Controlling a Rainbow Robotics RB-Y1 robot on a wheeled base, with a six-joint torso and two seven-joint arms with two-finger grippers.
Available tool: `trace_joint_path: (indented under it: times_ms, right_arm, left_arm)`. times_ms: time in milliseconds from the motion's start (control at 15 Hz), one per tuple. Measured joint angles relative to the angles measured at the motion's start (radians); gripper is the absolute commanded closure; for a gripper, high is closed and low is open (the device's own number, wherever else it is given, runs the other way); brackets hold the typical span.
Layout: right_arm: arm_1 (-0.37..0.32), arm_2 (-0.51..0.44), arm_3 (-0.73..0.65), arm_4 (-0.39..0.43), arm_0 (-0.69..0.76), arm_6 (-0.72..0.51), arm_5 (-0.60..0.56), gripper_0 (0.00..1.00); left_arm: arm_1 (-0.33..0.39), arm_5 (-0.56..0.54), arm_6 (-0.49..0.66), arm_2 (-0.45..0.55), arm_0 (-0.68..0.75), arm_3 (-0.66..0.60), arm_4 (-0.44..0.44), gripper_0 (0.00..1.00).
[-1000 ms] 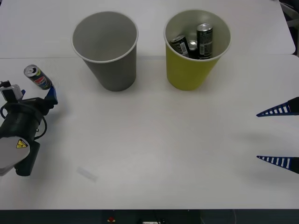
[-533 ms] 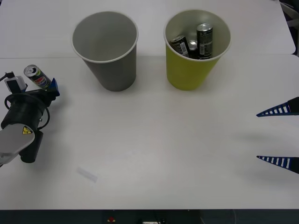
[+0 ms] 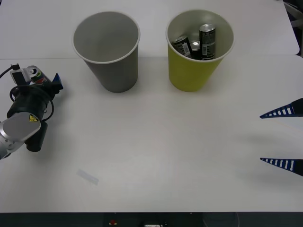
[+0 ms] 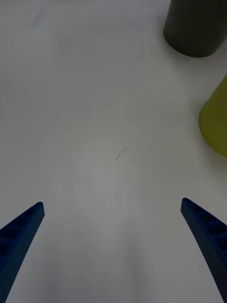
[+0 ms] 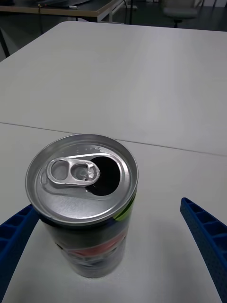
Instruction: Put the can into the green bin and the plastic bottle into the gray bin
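Black can (image 5: 85, 208) upright, opening upward.

can (image 3: 37, 77): in the front view we see its top and part of its side; the left gripper covers the rest.
left gripper (image 5: 113, 246): both fingers run off the frame corners in its wrist view.
right gripper (image 3: 283, 137): we see two fingertips; the frame edge cuts off the arm.
green bin (image 4: 215, 120): cropped to a sliver in the right wrist view.
gray bin (image 4: 195, 26): rim cut off there.
cans in the green bin (image 3: 196, 42): label text too small for us to read.
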Motion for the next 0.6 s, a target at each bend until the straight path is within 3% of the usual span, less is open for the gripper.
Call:
trace_joint_path:
  times_ms: [333, 400, 467, 600]
  right_arm:
    - [0.0, 0.0, 0.0, 0.0, 0.0, 0.0, 0.0, 0.0]
    - [0.0, 0.0, 0.0, 0.0, 0.0, 0.0, 0.0, 0.0]
    - [0.0, 0.0, 0.0, 0.0, 0.0, 0.0, 0.0, 0.0]
    - [0.0, 0.0, 0.0, 0.0, 0.0, 0.0, 0.0, 0.0]
  left_arm:
    - [-0.013, -0.037, -0.002, 0.0, -0.032, 0.044, -0.003, 0.0]
    - [-0.013, -0.038, -0.004, 0.0, -0.031, 0.046, -0.004, 0.35]
    - [-0.013, -0.038, -0.005, 0.0, -0.031, 0.048, -0.007, 0.95]
    - [-0.013, -0.038, -0.004, 0.0, -0.031, 0.053, -0.016, 1.0]
